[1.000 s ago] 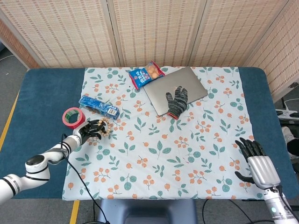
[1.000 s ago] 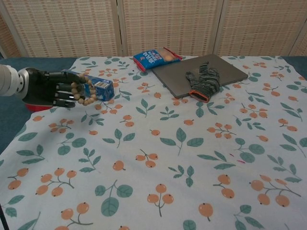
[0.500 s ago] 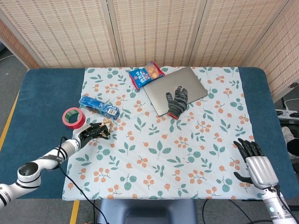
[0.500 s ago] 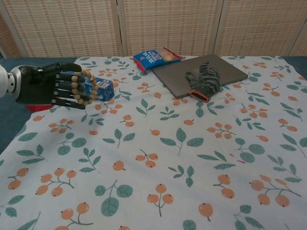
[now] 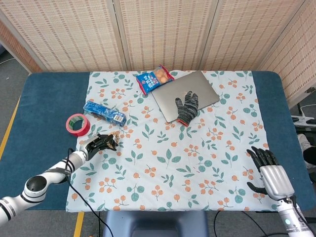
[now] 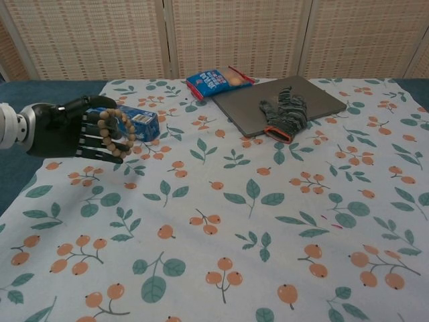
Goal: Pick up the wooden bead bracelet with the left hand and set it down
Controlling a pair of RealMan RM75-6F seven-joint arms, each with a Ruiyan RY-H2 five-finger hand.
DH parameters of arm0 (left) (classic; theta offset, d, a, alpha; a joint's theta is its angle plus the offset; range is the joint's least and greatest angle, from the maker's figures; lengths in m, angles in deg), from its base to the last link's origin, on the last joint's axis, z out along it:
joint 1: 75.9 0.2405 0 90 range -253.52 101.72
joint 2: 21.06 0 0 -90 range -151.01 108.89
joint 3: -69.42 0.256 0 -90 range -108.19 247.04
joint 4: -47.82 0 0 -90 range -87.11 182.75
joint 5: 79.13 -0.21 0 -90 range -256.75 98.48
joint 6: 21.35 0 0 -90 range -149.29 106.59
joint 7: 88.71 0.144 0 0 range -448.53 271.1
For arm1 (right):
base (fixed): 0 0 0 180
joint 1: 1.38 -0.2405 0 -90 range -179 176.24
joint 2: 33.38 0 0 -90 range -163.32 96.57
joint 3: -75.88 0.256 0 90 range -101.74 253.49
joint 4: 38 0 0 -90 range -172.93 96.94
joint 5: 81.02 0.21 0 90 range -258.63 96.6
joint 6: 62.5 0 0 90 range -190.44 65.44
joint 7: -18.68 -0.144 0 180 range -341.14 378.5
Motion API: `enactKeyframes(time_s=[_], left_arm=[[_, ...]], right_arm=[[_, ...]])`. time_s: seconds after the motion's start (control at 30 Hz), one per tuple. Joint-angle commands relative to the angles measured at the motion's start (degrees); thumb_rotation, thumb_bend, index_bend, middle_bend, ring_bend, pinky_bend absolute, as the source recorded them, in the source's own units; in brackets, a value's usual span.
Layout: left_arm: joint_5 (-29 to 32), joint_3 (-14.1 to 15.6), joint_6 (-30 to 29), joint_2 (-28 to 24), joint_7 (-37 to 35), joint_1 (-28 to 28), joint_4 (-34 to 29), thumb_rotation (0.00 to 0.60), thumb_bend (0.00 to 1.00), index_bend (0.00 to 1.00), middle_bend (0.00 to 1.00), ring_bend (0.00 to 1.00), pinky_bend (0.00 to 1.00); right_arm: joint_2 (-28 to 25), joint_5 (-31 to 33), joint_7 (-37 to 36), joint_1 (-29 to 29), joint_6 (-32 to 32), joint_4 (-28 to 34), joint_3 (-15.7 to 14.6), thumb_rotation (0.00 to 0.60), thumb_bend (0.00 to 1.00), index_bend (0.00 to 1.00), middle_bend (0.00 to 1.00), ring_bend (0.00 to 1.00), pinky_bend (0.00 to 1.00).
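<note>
One bracelet (image 6: 115,129) — in left hand (image 6: 74,131).

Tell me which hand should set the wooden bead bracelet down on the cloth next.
Left. The left hand already holds the wooden bead bracelet above the floral tablecloth, beside the blue packet. The right hand rests open at the far right table edge, away from the bracelet.
</note>
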Motion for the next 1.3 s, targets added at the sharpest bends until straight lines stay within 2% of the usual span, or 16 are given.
enactKeyframes(time_s=[0.03,0.23,0.37,0.43,0.47,0.6,0.63,0.73,0.8,0.93,1.0,1.1,1.3], left_arm=[[-1.7,0.4,-0.2,-0.2,-1.6,-0.1,-0.2,0.365,0.46,0.69,0.61,0.35,0.17],[-4.8,0.9,-0.2,-0.3,-4.1,-0.2,-0.6,0.359,0.62,0.69,0.61,0.35,0.17],[-6.3,0.8,-0.3,-0.2,-5.8,-0.1,-0.9,0.356,0.62,0.68,0.61,0.35,0.16],[-7.3,0.6,0.0,-0.1,-6.5,0.2,-1.1,0.357,0.6,0.67,0.61,0.35,0.16],[-7.9,0.6,0.2,-0.1,-6.5,0.2,-1.1,0.351,0.56,0.65,0.6,0.35,0.16],[-9.9,0.5,0.2,0.2,-7.2,0.4,-1.0,0.276,0.41,0.6,0.58,0.34,0.15],[-10.5,0.6,0.3,0.2,-7.3,0.5,-1.1,0.27,0.4,0.58,0.57,0.33,0.15],[-12.1,1.0,0.0,0.1,-7.4,0.4,-1.0,0.251,0.39,0.43,0.49,0.27,0.14],[-12.7,1.2,-0.5,0.1,-7.6,0.4,-1.1,0.238,0.4,0.37,0.47,0.25,0.13],[-13.4,1.4,-1.3,0.1,-7.9,0.4,-1.3,0.222,0.4,0.32,0.46,0.25,0.13],[-14.2,1.8,-2.5,0.1,-8.2,0.5,-1.6,0.22,0.41,0.34,0.45,0.23,0.12],[-14.6,2.8,-3.0,-0.3,-9.2,0.6,-2.3,0.22,0.46,0.39,0.42,0.21,0.1],[-15.2,4.8,-2.9,-1.2,-10.7,-0.6,-2.5,0.207,0.7,0.43,0.39,0.17,0.08]], right_arm=[[0.0,0.0,0.1,0.0,0.0,0.0,0.0,0.6,0.12,0.0,0.0,0.0,0.0],[0.0,-0.1,0.1,0.0,-0.1,0.1,-0.1,0.6,0.12,0.0,0.0,0.0,0.0],[-0.1,-0.2,0.0,0.1,-0.2,0.1,-0.1,0.6,0.12,0.0,0.0,0.0,0.0],[-0.1,-0.2,-0.1,0.1,-0.2,0.1,-0.1,0.6,0.12,0.0,0.0,0.0,0.0],[-0.2,-0.3,-0.1,0.1,-0.2,0.1,-0.1,0.6,0.12,0.0,0.0,0.0,0.0],[-0.3,-0.4,-0.3,0.1,-0.3,0.2,-0.2,0.6,0.12,0.0,0.0,0.0,0.0],[-0.4,-0.4,-0.3,0.1,-0.3,0.3,-0.2,0.6,0.12,0.0,0.0,0.0,0.0],[-0.5,-0.4,-0.4,0.2,-0.4,0.3,-0.2,0.6,0.12,0.0,0.0,0.0,0.0],[-0.5,-0.4,-0.4,0.2,-0.4,0.3,-0.2,0.6,0.12,0.0,0.0,0.0,0.0],[-0.5,-0.5,-0.4,0.2,-0.4,0.4,-0.2,0.6,0.12,0.0,0.0,0.0,0.0],[-0.6,-0.6,-0.4,0.2,-0.4,0.4,-0.2,0.6,0.12,0.0,0.0,0.0,0.0],[-0.6,-0.7,-0.4,0.2,-0.5,0.5,-0.2,0.6,0.12,0.0,0.0,0.0,0.0],[-0.7,-0.8,-0.5,0.3,-0.7,0.5,-0.3,0.6,0.12,0.0,0.0,0.0,0.0]])
